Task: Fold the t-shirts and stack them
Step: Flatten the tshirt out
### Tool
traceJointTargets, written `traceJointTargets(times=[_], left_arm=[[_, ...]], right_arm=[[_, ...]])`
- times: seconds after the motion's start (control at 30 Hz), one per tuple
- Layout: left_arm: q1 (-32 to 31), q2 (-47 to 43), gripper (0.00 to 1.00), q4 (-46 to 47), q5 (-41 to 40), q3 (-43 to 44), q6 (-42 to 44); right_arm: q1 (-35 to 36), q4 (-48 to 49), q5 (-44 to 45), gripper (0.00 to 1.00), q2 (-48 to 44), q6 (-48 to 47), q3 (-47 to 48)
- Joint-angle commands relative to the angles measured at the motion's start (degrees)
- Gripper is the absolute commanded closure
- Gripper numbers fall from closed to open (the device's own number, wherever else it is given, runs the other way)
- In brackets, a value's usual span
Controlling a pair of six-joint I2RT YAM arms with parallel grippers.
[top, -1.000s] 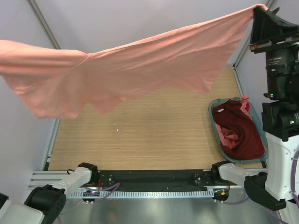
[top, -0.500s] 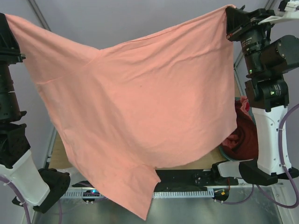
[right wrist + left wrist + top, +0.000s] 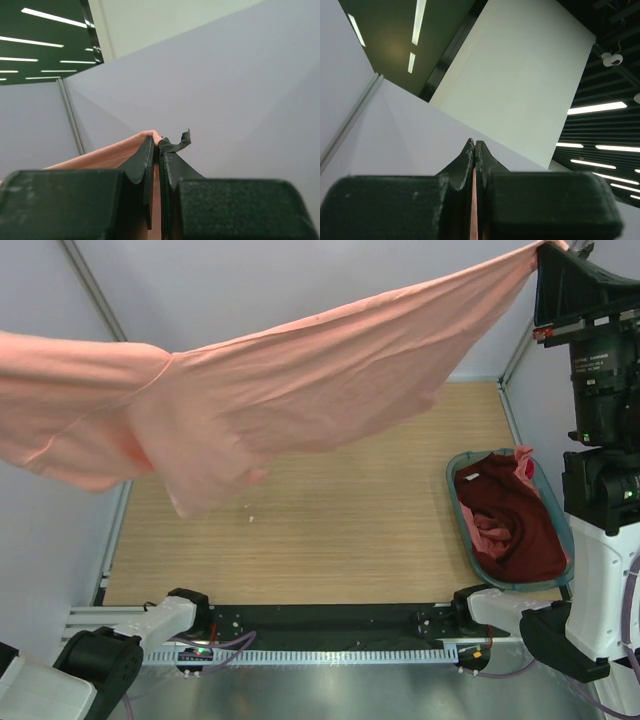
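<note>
Soft salmon-pink t-shirt [image 3: 300,380] hangs in the air, stretched between both arms, well above the pale wood-grain table [image 3: 330,540] and touching nothing on it. The right gripper [image 3: 543,252] holds one end at the top right corner of the overhead view. Its wrist camera shows the black fingers [image 3: 145,165] pressed together on a fold of pink cloth, with a frayed scrap of dark pad material curling off one tip. The left gripper [image 3: 474,146] lies past the left edge of the overhead view. Its own camera shows the jaws clamped tight with a thin pink sliver of cloth caught between them. The cloth slopes from high on the right to lower on the left. It is smooth and taut along the upper edge and slack below, and a loose flap of folds droops at centre-left. On the right side of the table sits an oval grey-teal plastic basket [image 3: 452,480]. It holds a crumpled dark maroon t-shirt [image 3: 525,535] and bunched salmon-pink fabric [image 3: 488,532] beside it. A pink corner pokes over the far rim. The upright right arm [image 3: 600,490], black and white, blocks the basket's right edge. Plain grey panels wall the table.
</note>
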Motion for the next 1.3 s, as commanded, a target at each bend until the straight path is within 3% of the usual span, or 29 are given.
traceJointTargets(times=[0.0, 0.17, 0.33, 0.87, 1.27], left_arm=[[0.0, 0.1, 0.99, 2.9, -1.6, -0.1, -4.9], [0.0, -0.8, 0.99, 3.8, -2.4, 0.5, -6.6], [-3.4, 2.6, 1.0, 4.3, -5.6, 2.9, -5.8], [-4.6, -1.0, 1.0, 4.5, -2.5, 1.4, -10.3], [-4.6, 1.6, 1.0, 3.6, -3.1, -5.8, -5.7]], right_arm=[[-0.3, 9.9, -0.2, 0.99, -1.3, 3.1, 2.3], [-0.2, 11.8, -1.5, 0.99, 0.9, 4.0, 10.1], [-0.3, 14.9, -0.2, 0.99, 3.8, 4.1, 11.5], [-0.2, 16.5, -3.7, 0.99, -2.9, 9.9, 5.3], [-0.3, 19.5, -3.0, 0.99, -1.8, 10.1, -5.3]])
